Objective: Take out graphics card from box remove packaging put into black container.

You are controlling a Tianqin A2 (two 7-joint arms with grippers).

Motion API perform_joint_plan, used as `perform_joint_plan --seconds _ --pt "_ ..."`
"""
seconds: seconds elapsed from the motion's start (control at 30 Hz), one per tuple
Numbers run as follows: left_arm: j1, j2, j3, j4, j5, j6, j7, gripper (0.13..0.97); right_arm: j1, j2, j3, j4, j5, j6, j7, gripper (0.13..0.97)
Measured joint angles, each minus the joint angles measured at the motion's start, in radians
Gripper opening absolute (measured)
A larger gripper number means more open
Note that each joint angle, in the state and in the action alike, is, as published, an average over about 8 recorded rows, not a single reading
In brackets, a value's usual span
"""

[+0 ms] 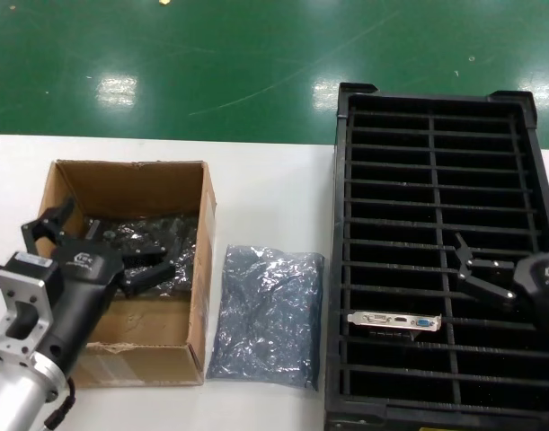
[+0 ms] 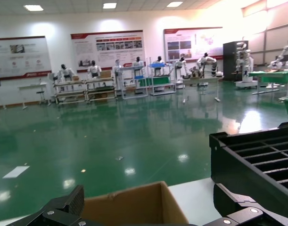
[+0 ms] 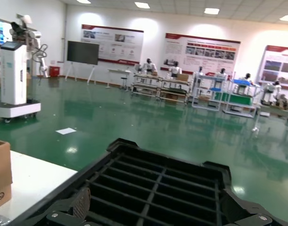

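The graphics card stands in a near row of the black container point(image 1: 436, 108); only its silver end bracket with the blue port point(image 1: 395, 321) shows. The grey-blue packaging bag point(image 1: 267, 314) lies flat on the table between the box and the container. The brown cardboard box point(image 1: 130, 346) holds dark crinkly bagged items point(image 1: 162, 238). My left gripper point(image 1: 117, 238) hovers open over the box, whose rim shows in the left wrist view point(image 2: 134, 205). My right gripper point(image 1: 473, 267) hovers open and empty over the container's near right rows, whose rows show in the right wrist view point(image 3: 158, 181).
The white table point(image 1: 265, 189) carries the box, the bag and the container; a green floor lies beyond its far edge. The container's corner also shows in the left wrist view point(image 2: 257, 160), and the box's corner in the right wrist view point(image 3: 0, 174).
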Motion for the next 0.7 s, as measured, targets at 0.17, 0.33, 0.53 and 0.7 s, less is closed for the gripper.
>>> perform_joint_plan --seconds 0.17,0.33,0.53,0.7 --pt "0.014 0.028 -0.001 0.025 -0.074 -0.026 0.085 0.966 -0.025 -0.005 -0.005 -0.008 0.059 0.040 -0.043 0.966" --pt "0.028 0.056 -0.001 0.050 -0.148 -0.052 0.169 0.966 -0.050 -0.010 -0.009 -0.016 0.119 0.080 -0.086 0.966" --pt "0.045 0.089 -0.002 0.081 -0.238 -0.083 0.272 0.966 -0.080 -0.015 -0.015 -0.025 0.190 0.129 -0.138 0.966" --pt "0.055 0.109 -0.003 0.099 -0.291 -0.101 0.333 0.966 -0.098 -0.019 -0.018 -0.031 0.233 0.157 -0.168 0.966"
